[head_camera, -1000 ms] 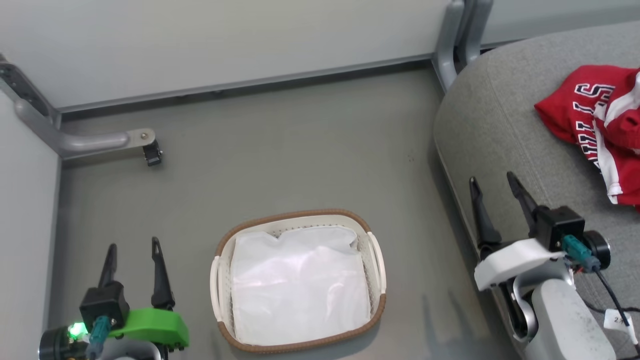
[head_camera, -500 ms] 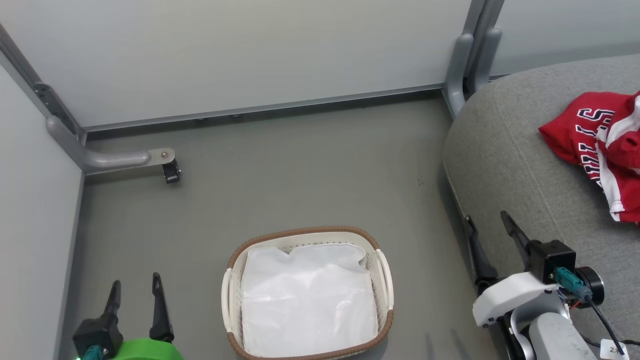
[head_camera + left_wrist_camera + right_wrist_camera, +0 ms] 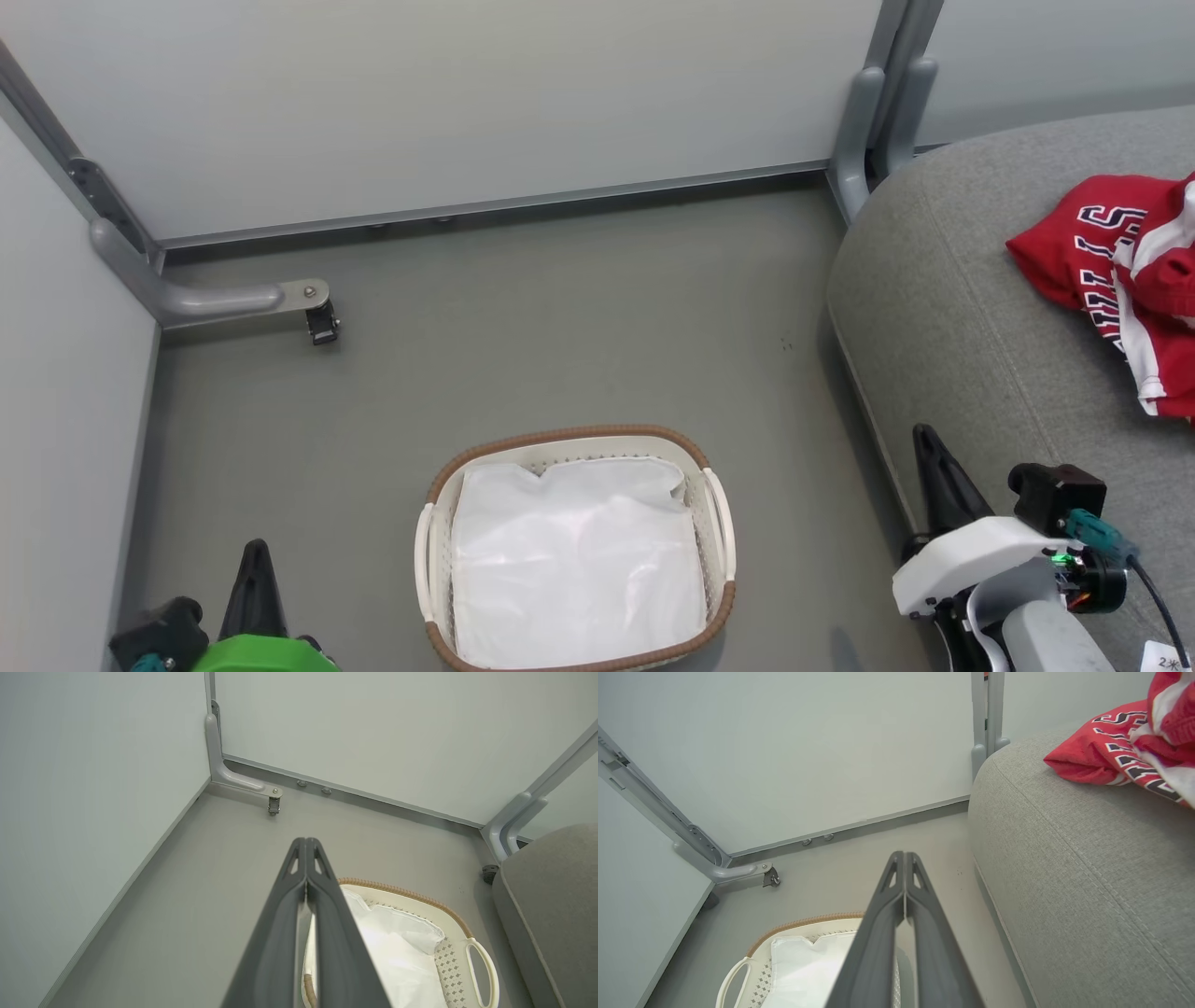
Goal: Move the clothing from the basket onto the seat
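The red clothing (image 3: 1125, 271) with white stripes and block lettering lies crumpled on the grey seat (image 3: 971, 327) at the right; it also shows as the clothing (image 3: 1120, 751) on the seat (image 3: 1078, 868) in the right wrist view. The white basket (image 3: 716, 523) with a brown rim stands on the floor at the bottom centre and holds just a plain white sheet (image 3: 574, 569). My left gripper (image 3: 254, 551) is shut and empty, left of the basket. My right gripper (image 3: 924, 439) is shut and empty beside the seat's front edge.
Pale partition walls close the back and left sides. A grey metal bracket foot (image 3: 313, 313) juts onto the floor at the back left, and a grey post (image 3: 873, 112) rises at the back right. Bare grey floor (image 3: 560, 317) lies between basket and wall.
Both grippers have closed from wide open to shut, with nothing between the fingers. Both have dropped lower in the head view. The camera shifted earlier, then held still.
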Available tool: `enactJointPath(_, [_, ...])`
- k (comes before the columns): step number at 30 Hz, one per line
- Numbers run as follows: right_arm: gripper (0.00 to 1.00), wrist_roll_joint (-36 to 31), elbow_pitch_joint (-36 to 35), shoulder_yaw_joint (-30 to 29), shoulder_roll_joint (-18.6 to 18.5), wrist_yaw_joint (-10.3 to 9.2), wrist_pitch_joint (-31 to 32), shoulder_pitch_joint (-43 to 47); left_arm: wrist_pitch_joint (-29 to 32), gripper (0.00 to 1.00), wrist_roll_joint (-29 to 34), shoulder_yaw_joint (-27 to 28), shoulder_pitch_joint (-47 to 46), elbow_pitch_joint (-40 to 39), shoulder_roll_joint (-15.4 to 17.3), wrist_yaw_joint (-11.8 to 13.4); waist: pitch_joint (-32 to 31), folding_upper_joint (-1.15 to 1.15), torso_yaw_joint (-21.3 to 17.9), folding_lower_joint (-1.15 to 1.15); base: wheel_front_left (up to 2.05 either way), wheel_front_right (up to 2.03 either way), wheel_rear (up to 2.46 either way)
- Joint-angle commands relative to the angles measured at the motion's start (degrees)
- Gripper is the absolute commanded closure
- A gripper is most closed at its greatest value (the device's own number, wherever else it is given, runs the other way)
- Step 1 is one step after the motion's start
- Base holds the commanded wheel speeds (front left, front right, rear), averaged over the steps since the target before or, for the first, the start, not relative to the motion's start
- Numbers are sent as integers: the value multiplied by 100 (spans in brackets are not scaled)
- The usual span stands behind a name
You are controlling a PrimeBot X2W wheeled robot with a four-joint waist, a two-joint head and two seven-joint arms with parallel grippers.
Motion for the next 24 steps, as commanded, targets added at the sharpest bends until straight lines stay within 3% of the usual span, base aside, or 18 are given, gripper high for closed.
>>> enactJointPath(1, [100, 267, -127, -39, -18, -1, 52, -38, 45, 100, -270, 33, -141, -129, 23, -48, -4, 0, 1, 0, 0, 0, 0])
enactJointPath(24, [100, 2422, -370, -249, -32, -2, 589, 54, 566, 100, -2382, 69, -306, -365, 38, -152, -74, 0, 23, 0, 0, 0, 0])
